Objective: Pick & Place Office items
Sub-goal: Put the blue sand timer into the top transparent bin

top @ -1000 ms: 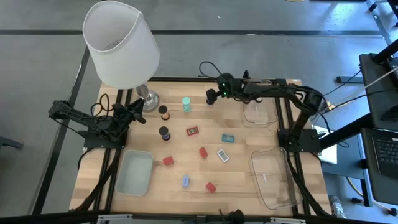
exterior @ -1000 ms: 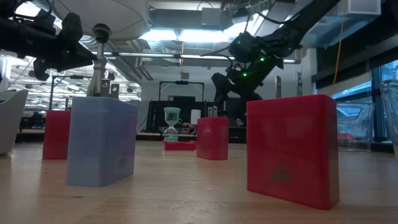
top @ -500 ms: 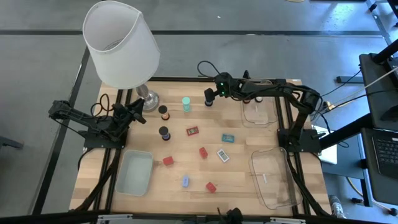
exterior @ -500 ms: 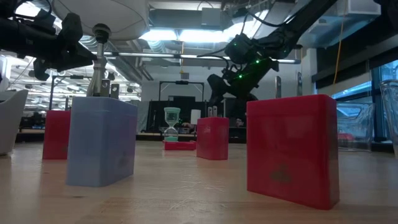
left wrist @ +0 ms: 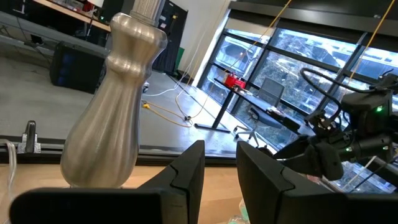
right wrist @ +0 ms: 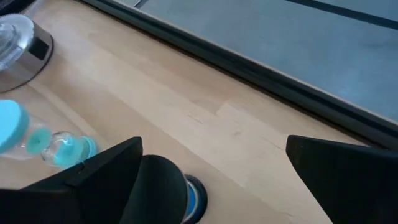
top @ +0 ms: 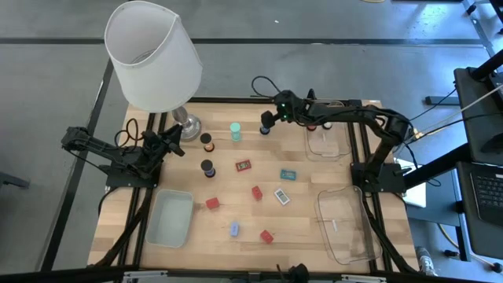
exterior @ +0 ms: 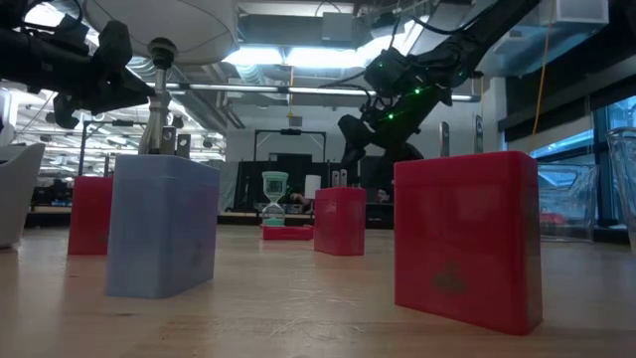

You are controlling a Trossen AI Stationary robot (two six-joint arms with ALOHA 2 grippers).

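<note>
The office items lie scattered on the wooden table [top: 189, 251]. They include a teal cylinder [top: 235, 131], two dark cylinders [top: 207, 142] [top: 207, 167], red blocks [top: 257, 192] [top: 212, 203] and flat teal [top: 288, 174] and white [top: 281, 196] pieces. My right gripper [top: 266, 123] is open at the far middle. Its fingers stand on either side of a dark cylinder with a blue foot [right wrist: 163, 190], which stands on the table close to one finger [right wrist: 106, 171]. My left gripper [top: 174, 143] waits by the lamp's base [left wrist: 115, 106], its fingers a little apart and empty. My right gripper comes at the dark cylinder [right wrist: 163, 190] slanting down from the table's right side. The cylinder stands right beside one finger [right wrist: 106, 171] and far from the other [right wrist: 348, 177]. I cannot tell whether that finger touches it.
A big white-shaded lamp [top: 153, 55] stands at the far left. A frosted tray [top: 171, 218] lies near left. Two clear trays lie at the right, one far [top: 324, 143] and one near [top: 346, 224]. A blue piece [top: 234, 229] and a red block [top: 266, 236] lie near the front.
My right gripper has swung a little toward the table's left and down, then back toward the right and up, ending about where it was a second ago. The items on the table have kept their places.
</note>
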